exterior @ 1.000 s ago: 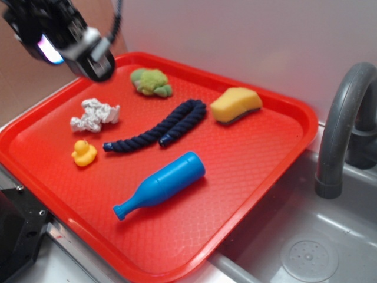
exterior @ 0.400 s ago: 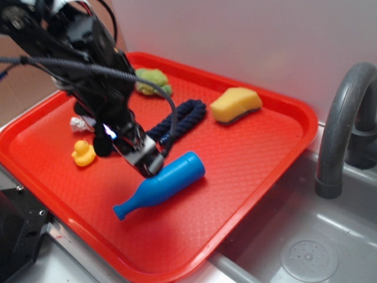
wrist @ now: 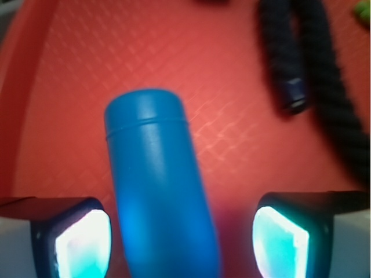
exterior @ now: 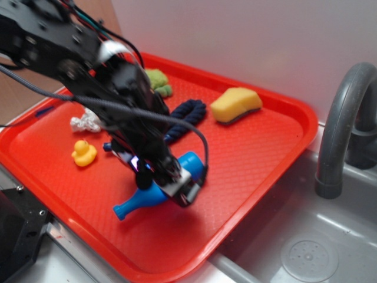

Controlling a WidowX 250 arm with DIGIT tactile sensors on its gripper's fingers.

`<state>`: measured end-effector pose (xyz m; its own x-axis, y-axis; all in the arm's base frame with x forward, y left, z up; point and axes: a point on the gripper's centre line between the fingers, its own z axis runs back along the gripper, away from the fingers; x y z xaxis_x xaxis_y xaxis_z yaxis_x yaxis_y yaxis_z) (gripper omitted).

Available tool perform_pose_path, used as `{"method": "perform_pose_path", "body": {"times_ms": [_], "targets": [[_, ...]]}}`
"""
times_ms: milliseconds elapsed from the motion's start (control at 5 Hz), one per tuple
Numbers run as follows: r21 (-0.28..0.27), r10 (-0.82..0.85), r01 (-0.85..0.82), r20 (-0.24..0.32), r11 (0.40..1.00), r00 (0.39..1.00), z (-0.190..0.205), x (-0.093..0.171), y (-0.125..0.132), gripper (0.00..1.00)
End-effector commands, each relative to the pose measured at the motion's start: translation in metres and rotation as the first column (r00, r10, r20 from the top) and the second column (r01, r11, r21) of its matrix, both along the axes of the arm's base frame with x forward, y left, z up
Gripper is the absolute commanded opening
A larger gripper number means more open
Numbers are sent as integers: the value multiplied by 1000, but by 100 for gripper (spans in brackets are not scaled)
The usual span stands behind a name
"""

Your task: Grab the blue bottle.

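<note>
Setting: red tray (exterior: 277,147) on a counter, next to a steel sink (exterior: 330,236) w/ a grey tap (exterior: 341,124) at right.
Blue bottle: blue bottle (exterior: 132,203) lies on its side near the tray's front-middle, narrow neck aimed at the tray's front-left edge, flat base toward the back-right. Lying flat, so its long round body is open from above for a grip across its width.
Arm: black robot arm reaches in from upper left, tilted down over the bottle; it hides most of the bottle's body in the exterior view.
Gripper: gripper (wrist: 182,240) sits low over the bottle's mid-body. Jaws apart, one lit pad on each side.
Pads vs bottle: in the wrist view the bottle (wrist: 159,197) runs up the frame btwn the two fingers (wrist: 81,240); it is closer to the left-of-frame pad, w/ a wider red gap on the other side. Can't tell if either pad touches yet.
Step, as judged: lined up to pinch across the body; closing not yet done.
Risk, as judged: smooth round plastic, off-centre btwn pads, so it may roll or get nudged sideways as the jaws shut.
Others on tray: navy rope (exterior: 182,115) just behind the arm, close to the bottle's base end; yellow duck (exterior: 83,153) at left; white crumpled cloth (exterior: 82,122); green fuzzy toy (exterior: 159,82) at back; yellow sponge (exterior: 235,105) at back right. All clear of the gripper's gap.
</note>
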<state>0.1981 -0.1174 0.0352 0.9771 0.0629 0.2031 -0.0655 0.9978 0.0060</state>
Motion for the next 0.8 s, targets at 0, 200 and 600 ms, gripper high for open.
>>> {"method": "perform_pose_path", "body": {"times_ms": [0,200,600], "targets": [[54,-17,14,56,998,998,5,6,-8,0],[74,2,-6,63,997,998,50,2,19,0],[173,155,-157,23,972,988,137,30,61,0]]}}
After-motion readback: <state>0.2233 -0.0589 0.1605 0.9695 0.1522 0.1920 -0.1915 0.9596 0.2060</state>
